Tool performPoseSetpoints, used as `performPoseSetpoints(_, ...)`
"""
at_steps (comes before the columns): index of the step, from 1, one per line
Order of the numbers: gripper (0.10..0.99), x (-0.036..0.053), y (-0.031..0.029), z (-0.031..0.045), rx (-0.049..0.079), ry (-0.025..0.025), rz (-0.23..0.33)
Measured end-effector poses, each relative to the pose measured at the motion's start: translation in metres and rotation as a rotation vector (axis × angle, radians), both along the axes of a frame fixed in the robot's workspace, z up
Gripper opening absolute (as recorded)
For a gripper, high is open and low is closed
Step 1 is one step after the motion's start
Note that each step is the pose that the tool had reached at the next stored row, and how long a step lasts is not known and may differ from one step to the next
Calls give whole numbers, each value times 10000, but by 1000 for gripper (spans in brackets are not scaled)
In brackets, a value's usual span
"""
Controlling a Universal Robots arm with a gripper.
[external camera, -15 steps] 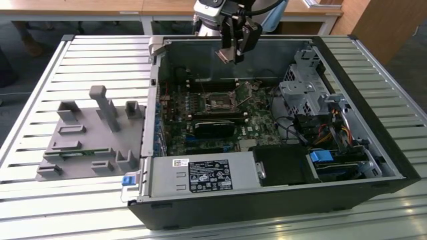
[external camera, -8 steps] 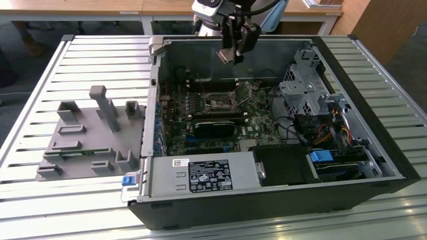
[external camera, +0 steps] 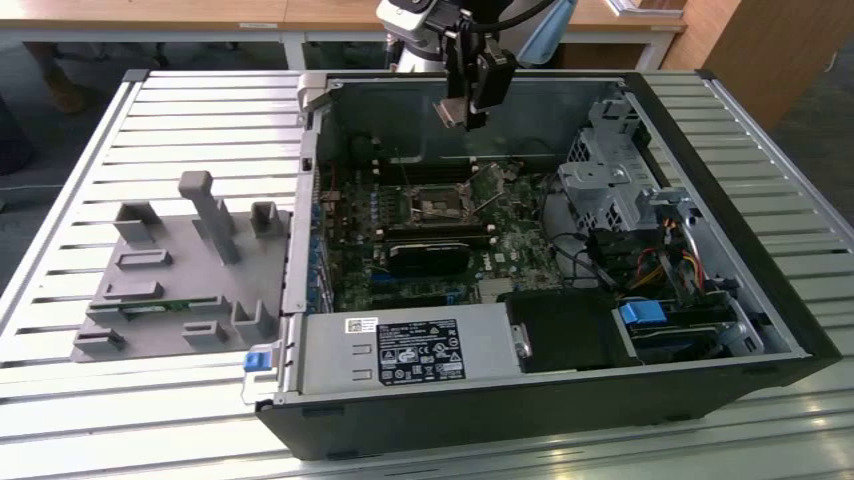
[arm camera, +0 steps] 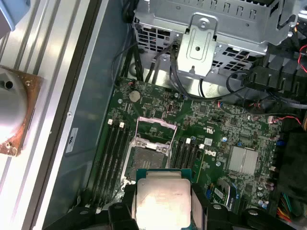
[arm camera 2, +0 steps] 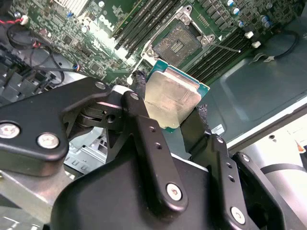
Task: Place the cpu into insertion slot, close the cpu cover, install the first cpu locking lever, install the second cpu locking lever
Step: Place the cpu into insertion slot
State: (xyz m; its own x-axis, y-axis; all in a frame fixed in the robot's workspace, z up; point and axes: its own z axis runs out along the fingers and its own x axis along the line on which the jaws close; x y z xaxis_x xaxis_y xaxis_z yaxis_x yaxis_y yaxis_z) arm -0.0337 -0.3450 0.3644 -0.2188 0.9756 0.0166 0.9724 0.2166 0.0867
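Well to the exterior view's left of the insertion slot (external camera: 438, 204), outside the open computer case (external camera: 561, 415), a grey fixture block (external camera: 174, 270) lay on the slatted table (external camera: 80, 130); it played no part in the work. Moving across, the slot itself sat on the green motherboard (arm camera: 216, 120) with its dark centre bare and nothing seated in it. The cpu cover (arm camera: 157, 120) was swung back clear of that centre.

Above the slot and apart from it hung the gripper (external camera: 470, 108). Its fingers (arm camera 2: 144, 120) were clamped on two opposite edges of the cpu (arm camera 2: 171, 96), metal top facing the wrist cameras. We could not tell whether the chip hung squarely over the slot.

We judged the first step, placing the cpu, to be in hand, with the cover not yet closed. Seating the chip would call for its edges square to the slot's rim, the chip level, and a gentle descent.

To the exterior view's right of the slot stood the metal drive cage (external camera: 607, 185), near but apart.
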Motion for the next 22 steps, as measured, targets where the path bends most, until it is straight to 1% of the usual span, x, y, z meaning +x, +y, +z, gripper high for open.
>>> performPoseSetpoints(3,541,0,0,-5,0,0,-247)
performPoseSetpoints(6,541,0,0,-12,-1,1,-366)
performPoseSetpoints(22,541,0,0,-55,-2,0,-379)
